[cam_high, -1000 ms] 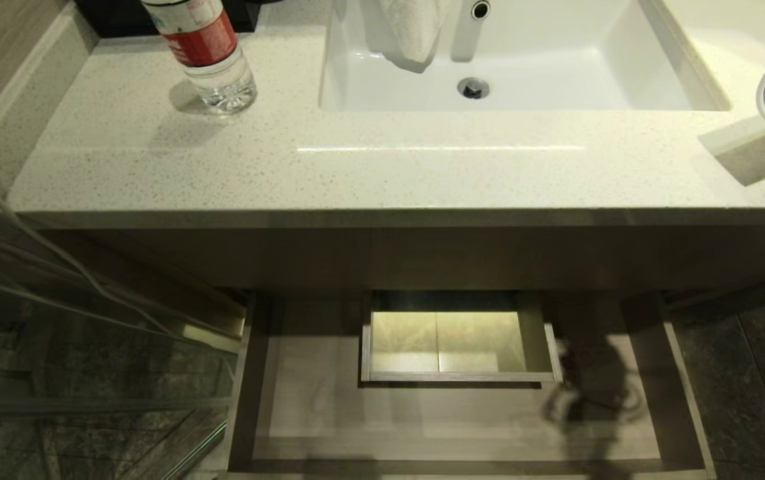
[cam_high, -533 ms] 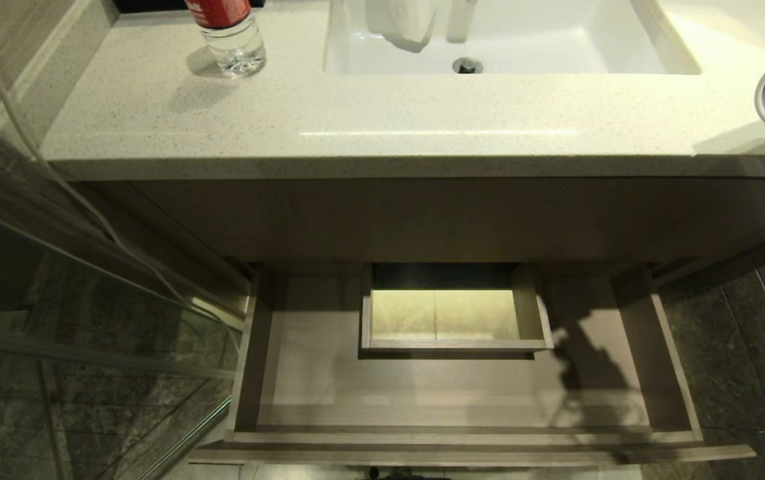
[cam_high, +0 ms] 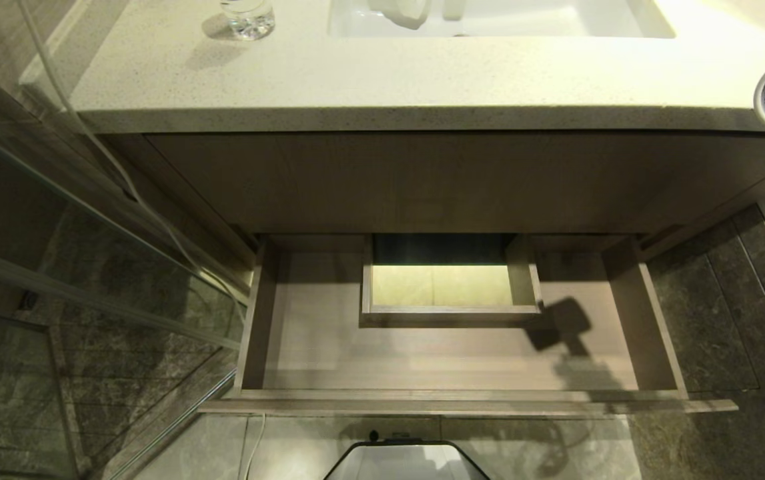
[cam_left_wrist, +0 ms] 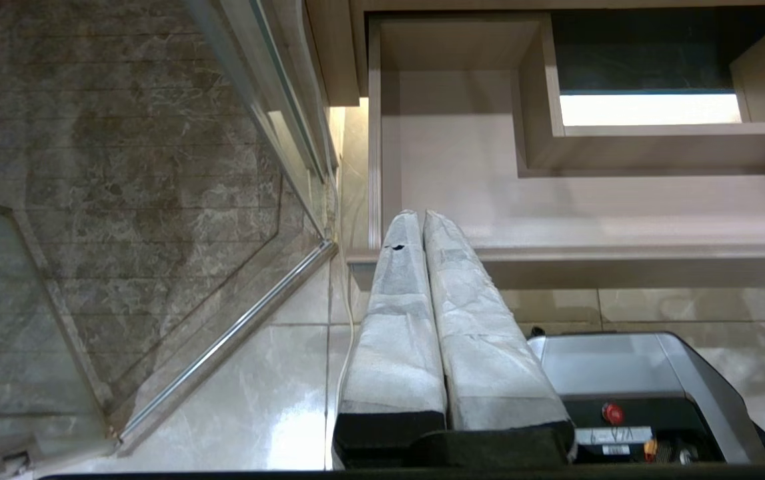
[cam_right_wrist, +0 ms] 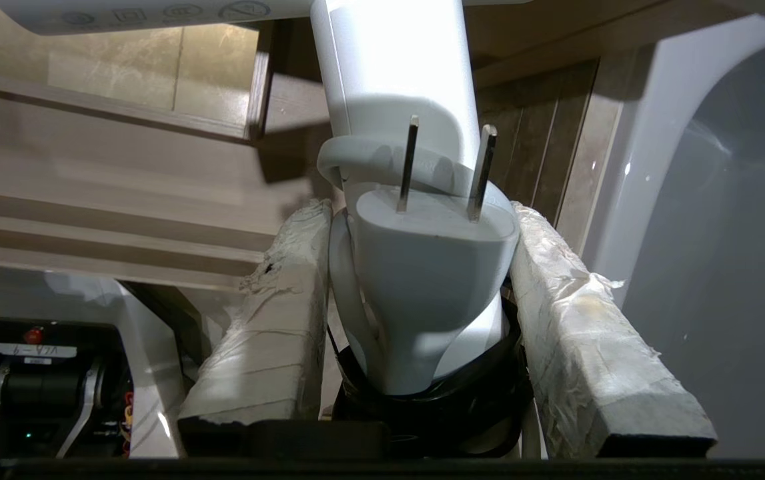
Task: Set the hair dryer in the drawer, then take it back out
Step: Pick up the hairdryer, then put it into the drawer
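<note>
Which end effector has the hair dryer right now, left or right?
The right end effector: its padded fingers clamp the hair dryer and its plug. The left end effector hangs shut and empty before the drawer.

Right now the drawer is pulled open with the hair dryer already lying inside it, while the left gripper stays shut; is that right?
Not quite: the drawer is open but holds nothing. The hair dryer is clamped in the right gripper, as the right wrist view shows; its grille shows at the head view's right edge. The left gripper is indeed shut.
</note>
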